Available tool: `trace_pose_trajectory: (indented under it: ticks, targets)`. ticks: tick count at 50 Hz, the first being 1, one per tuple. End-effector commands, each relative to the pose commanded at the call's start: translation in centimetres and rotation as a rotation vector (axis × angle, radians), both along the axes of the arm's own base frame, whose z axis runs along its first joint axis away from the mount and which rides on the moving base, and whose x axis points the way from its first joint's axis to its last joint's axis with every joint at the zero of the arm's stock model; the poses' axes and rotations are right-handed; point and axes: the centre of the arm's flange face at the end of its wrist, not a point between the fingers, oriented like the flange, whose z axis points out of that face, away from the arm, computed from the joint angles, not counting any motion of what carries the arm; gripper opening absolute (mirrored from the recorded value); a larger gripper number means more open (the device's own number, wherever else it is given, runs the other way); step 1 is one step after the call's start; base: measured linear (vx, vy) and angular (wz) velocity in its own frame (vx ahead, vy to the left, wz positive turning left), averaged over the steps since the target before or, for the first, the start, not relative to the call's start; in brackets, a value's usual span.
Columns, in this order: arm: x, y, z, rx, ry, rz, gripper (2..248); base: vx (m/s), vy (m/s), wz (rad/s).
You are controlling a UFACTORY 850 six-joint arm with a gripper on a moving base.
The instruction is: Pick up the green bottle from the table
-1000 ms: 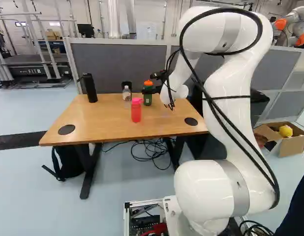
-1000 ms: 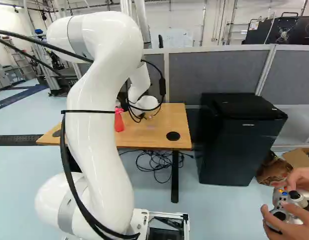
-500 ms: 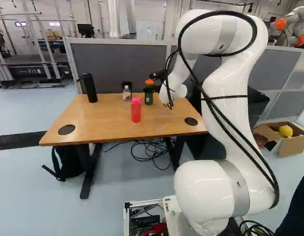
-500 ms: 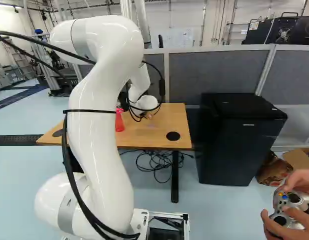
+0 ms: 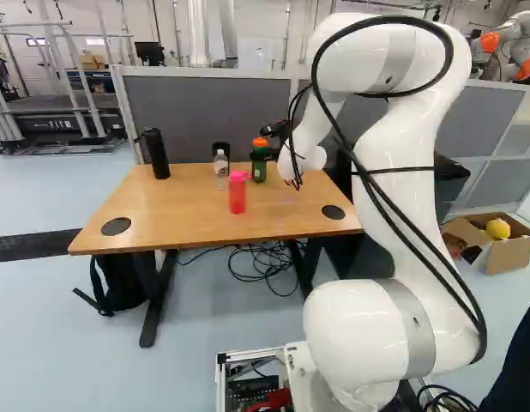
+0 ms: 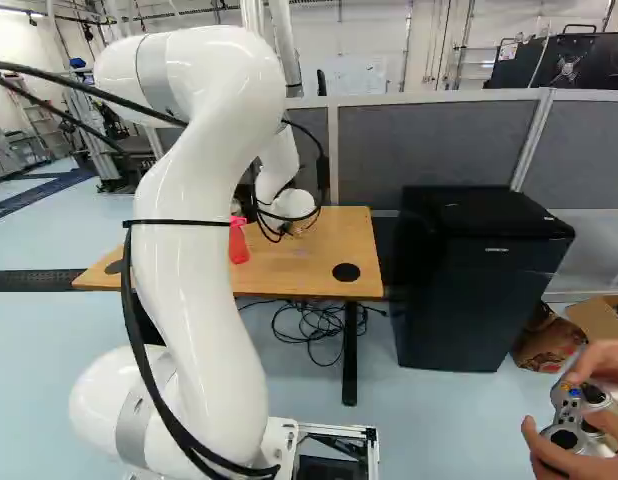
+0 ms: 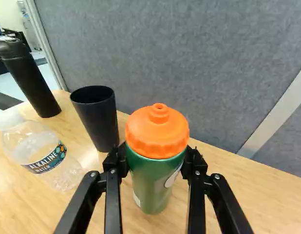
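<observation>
"Where's the green bottle (image 7: pixel 153 183)?"

"Upright, gripped from both sides by the black jaws just under its orange lid (image 7: pixel 158 134), at the far side of the table (image 5: pixel 162 215). Whether its base touches wood, I can't tell."

"Which step?"

"The grasp, I'd judge. Next, a steady lift straight up."

"Anything in the way?"

"A dark cup (image 7: pixel 96 119) close beside it, easily clipped; a grey partition (image 7: pixel 214 73) behind. Clear bottle (image 7: pixel 41 151) and black flask (image 7: pixel 29 80) stand farther off, pink bottle (image 5: pixel 237 196) nearer the arm's base."
</observation>
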Motion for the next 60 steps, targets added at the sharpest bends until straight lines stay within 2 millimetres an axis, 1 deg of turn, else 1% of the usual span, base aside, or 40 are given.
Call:
trace_pose_trajectory:
  ticks: [22,60]
  targets:
    - [-3.5,0.7,3.0,-0.002,-0.021,0.007,122,0.000,0.000,0.000]
    - [-10.0,-1.0,7.8,-0.007,-0.076,-0.036,122,0.000,0.000,0.000]
